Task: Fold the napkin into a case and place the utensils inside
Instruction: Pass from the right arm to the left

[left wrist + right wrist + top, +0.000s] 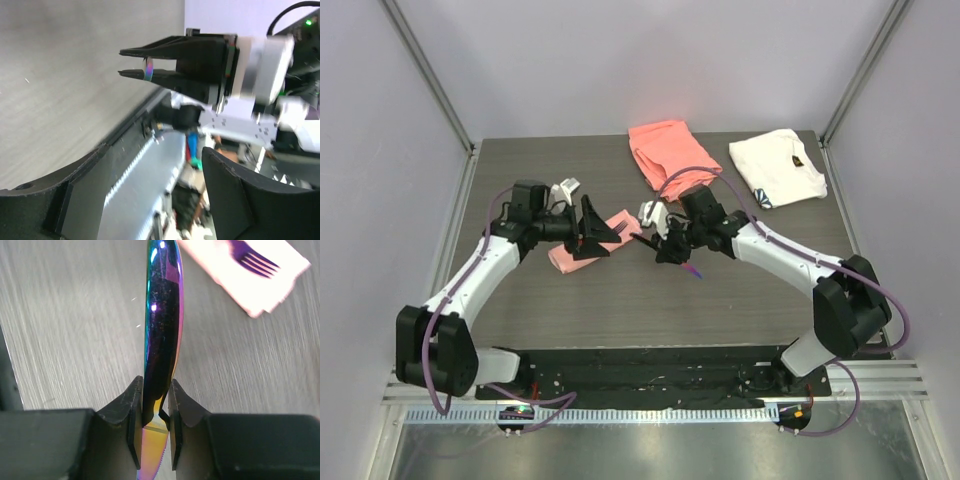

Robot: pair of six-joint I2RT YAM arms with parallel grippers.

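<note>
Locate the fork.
In the right wrist view, the fork lies at top right, tines on the pale-pink case, beyond the knife the right gripper holds.

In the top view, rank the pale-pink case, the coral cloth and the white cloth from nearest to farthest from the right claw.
1. Pale-pink case, just left of the right claw holding the knife.
2. Coral cloth, behind the claw, toward the table's back edge.
3. White cloth, at the back right corner.
</note>
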